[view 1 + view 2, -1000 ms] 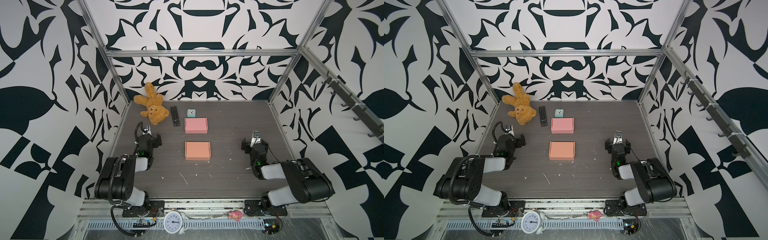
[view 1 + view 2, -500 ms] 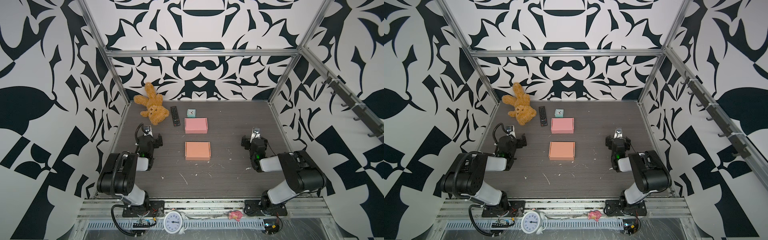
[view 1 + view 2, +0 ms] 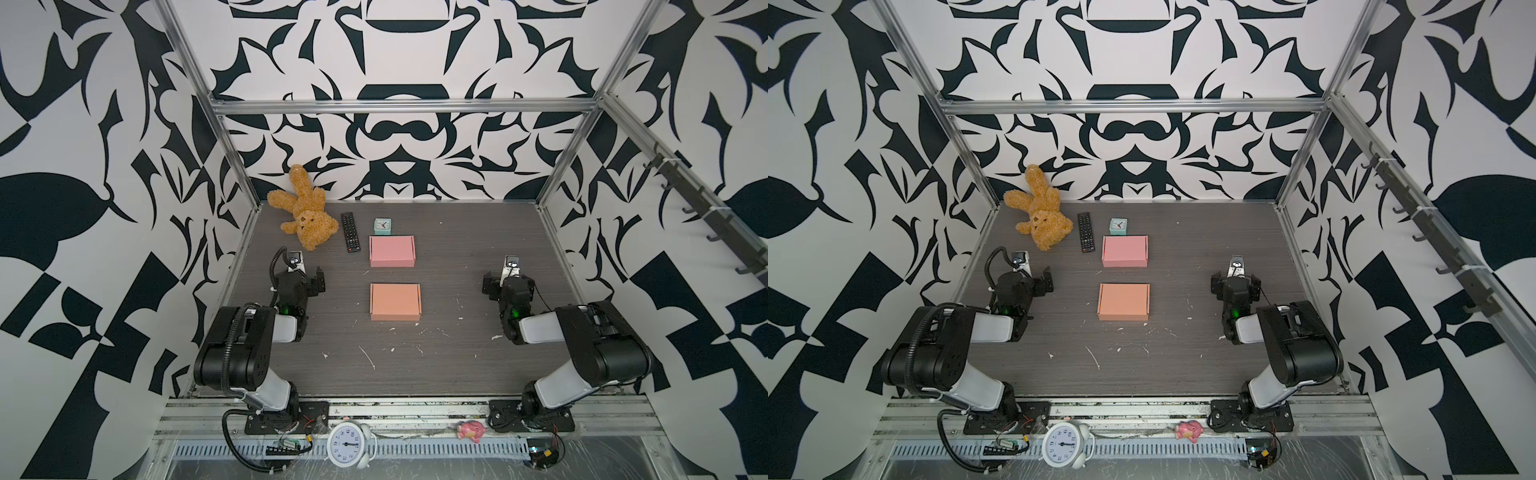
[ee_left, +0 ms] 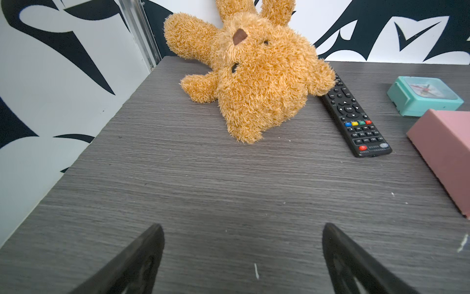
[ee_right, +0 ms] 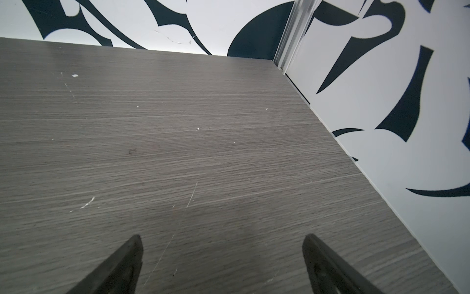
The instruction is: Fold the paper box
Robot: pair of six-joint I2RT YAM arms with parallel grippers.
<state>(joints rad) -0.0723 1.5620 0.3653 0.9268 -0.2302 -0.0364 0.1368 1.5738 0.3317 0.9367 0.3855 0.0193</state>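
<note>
Orange paper box (image 3: 395, 301) is lying closed mid-way across the table (image 3: 457, 374), long axis running parallel to the front edge; I'm seeing both jaws standing wide, holding nothing, left arm (image 3: 293, 293) and right arm (image 3: 517, 297) flanking it, left sitting slightly nearer

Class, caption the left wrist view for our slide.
Open left gripper faces teddy bear, remote, teal clock and pink box.

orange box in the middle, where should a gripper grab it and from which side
Probably a short side edge, approached low from that side. The orange box lies flat and closed, its top likely too broad to span, and the open left gripper and right gripper sit either side of it.
</note>
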